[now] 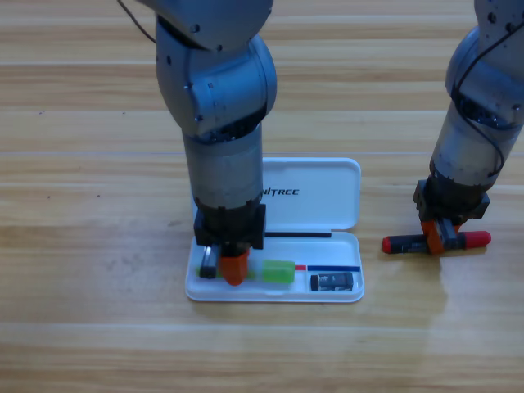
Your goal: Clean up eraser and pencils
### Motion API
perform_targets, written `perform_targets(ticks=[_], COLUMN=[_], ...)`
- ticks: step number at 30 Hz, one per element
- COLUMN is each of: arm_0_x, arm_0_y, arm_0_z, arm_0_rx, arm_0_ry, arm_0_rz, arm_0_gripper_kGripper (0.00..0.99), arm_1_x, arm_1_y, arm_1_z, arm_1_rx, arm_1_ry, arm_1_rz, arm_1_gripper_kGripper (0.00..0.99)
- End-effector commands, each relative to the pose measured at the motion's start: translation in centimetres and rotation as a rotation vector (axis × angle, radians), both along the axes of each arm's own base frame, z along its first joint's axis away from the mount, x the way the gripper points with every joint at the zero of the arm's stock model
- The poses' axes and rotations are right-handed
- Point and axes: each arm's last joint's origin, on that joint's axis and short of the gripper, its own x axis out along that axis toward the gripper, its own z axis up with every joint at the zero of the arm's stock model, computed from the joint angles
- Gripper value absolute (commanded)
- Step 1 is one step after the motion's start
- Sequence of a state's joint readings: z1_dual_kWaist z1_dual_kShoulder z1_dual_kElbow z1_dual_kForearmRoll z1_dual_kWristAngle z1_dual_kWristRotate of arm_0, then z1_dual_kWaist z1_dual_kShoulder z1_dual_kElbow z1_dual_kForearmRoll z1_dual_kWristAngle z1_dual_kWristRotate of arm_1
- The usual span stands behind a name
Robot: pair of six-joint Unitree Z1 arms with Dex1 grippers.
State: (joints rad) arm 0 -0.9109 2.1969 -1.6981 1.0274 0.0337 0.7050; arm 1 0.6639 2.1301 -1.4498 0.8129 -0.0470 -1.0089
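Note:
The white case (327, 196) lies open in the middle of the table, lid up and back, tray (274, 295) towards the front. A green pencil (277, 271) rests in the tray. My left gripper (232, 267) points down into the tray's left end, over the green pencil. A pencil (479, 239) with a black barrel and red ends lies flat on the table right of the case. My right gripper (438, 237) is down on its middle, orange jaws closed across the barrel, with both red ends sticking out.
A small black and grey object (334, 282) sits in the tray's right end. The left arm's thick grey body (217, 98) hides the lid's left part and the tray's back left corner.

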Motion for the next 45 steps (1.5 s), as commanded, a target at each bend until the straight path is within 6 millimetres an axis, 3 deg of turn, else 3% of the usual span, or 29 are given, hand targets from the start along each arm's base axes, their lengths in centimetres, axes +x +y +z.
perform_targets(ticks=[1, 4, 5, 11, 16, 18, 20, 22, 26, 29, 31, 33, 36, 41, 45], arm_0_x=[-0.3, -0.4, -0.4, -0.4, -0.5, -0.7, -1.2, -1.5, -2.1, -3.0, -3.7, -4.4, -5.2, -6.4, -6.7], arm_0_y=[-0.9, -0.8, -0.7, -0.7, -0.6, -0.2, 0.6, 2.6, 9.1, 14.8, 18.1, 20.6, 22.6, 23.4, 23.5], arm_0_z=[-2.6, -2.6, -2.6, -2.4, -2.0, -0.9, 1.6, 5.3, 13.2, 17.0, 18.3, 18.9, 18.8, 17.9, 17.2], arm_0_rx=[0.031, 0.033, 0.033, 0.034, 0.033, 0.023, 0.001, -0.037, -0.144, -0.198, -0.222, -0.226, -0.218, -0.213, -0.214], arm_0_ry=[0.047, 0.049, 0.049, 0.046, 0.044, 0.034, 0.007, -0.038, -0.128, -0.173, -0.194, -0.207, -0.211, -0.176, -0.145], arm_0_rz=[0.005, 0.014, 0.014, 0.017, 0.017, 0.019, 0.019, 0.038, 0.133, 0.228, 0.281, 0.325, 0.369, 0.383, 0.384], arm_0_gripper_kGripper=[0.074, 0.862, 0.976, 0.990, 0.990, 0.990, 0.990, 0.990, 0.990, 0.990, 0.990, 0.990, 0.990, 0.990, 0.990], arm_1_x=[0.4, -0.1, -0.3, -1.0, -2.9, -3.5, -4.1, -4.6, -4.9, -4.7, -4.7, -4.6, -4.3, -4.0, -3.6], arm_1_y=[-1.0, -1.4, -1.5, -2.0, -1.8, -1.0, 0.0, 1.2, 4.1, 6.8, 8.5, 10.2, 12.5, 15.6, 16.9], arm_1_z=[-2.2, -0.6, -0.1, 1.9, 4.9, 5.7, 6.2, 6.3, 6.0, 5.3, 4.9, 4.4, 3.4, 2.2, 1.6], arm_1_rx=[-0.050, -0.039, -0.037, -0.030, 0.000, 0.008, 0.012, 0.014, 0.020, 0.018, 0.017, 0.020, 0.020, 0.022, 0.029], arm_1_ry=[0.048, 0.039, 0.035, 0.023, 0.046, 0.054, 0.058, 0.059, 0.062, 0.064, 0.066, 0.063, 0.065, 0.063, 0.055], arm_1_rz=[-0.018, -0.021, -0.021, -0.023, 0.004, 0.009, 0.017, 0.028, 0.039, 0.051, 0.059, 0.064, 0.067, 0.073, 0.072], arm_1_gripper_kGripper=[0.000, 0.000, 0.000, 0.000, 0.000, 0.000, 0.000, 0.000, 0.000, 0.000, 0.000, 0.000, 0.000, 0.000, 0.000])
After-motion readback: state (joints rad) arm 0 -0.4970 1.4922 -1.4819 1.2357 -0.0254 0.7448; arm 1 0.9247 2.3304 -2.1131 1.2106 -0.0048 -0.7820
